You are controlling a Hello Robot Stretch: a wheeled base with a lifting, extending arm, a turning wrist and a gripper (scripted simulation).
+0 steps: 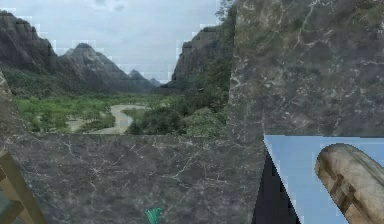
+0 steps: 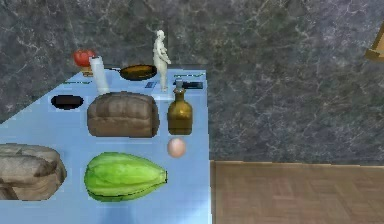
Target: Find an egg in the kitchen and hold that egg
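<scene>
A small tan egg (image 2: 177, 147) lies on the light blue tabletop (image 2: 60, 125) in the arm side view, just in front of a brown bottle (image 2: 179, 112) and near the table's right edge. A brown loaf of bread (image 2: 123, 115) sits to the left of the bottle. A green melon-like fruit (image 2: 124, 176) lies in front of the egg, toward the view's bottom.
Farther back on the table stand a white statuette (image 2: 160, 58), a pale bottle (image 2: 99, 75), a red fruit (image 2: 84, 59), a dark pan (image 2: 138, 72) and a dark bowl (image 2: 67, 101). Another loaf (image 2: 28, 170) lies at the left. Dark marble wall (image 2: 290, 80) behind, wood floor (image 2: 295, 192) right. The forward view holds a window landscape (image 1: 110, 70), the table corner (image 1: 300, 170) and a loaf (image 1: 355, 180).
</scene>
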